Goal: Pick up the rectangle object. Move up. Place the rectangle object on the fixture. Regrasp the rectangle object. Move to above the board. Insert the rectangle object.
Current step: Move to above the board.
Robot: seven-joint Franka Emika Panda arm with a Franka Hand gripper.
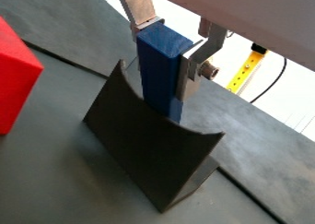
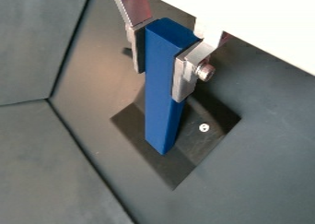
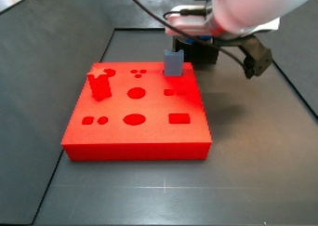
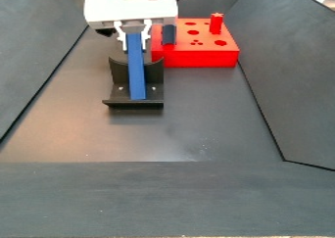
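The rectangle object [image 1: 157,76] is a long blue bar standing upright with my gripper [image 1: 167,53] shut on its upper part, one silver finger on each side. In a wrist view the rectangle object [image 2: 157,108] has its lower end down at the base plate of the fixture [image 2: 197,140]; I cannot tell whether they touch. The fixture [image 1: 154,154] shows its dark upright wall right beside the bar. In a side view the gripper [image 4: 135,41], the bar [image 4: 136,75] and the fixture [image 4: 116,93] stand just left of the red board [image 4: 197,54].
The board [image 3: 137,127] has shaped holes, a red upright peg [image 3: 99,81] and a grey-blue peg [image 3: 174,62] standing in it. A corner of the board [image 1: 15,71] lies close to the fixture. Sloping dark walls ring the floor. A yellow strip [image 1: 250,66] lies outside it.
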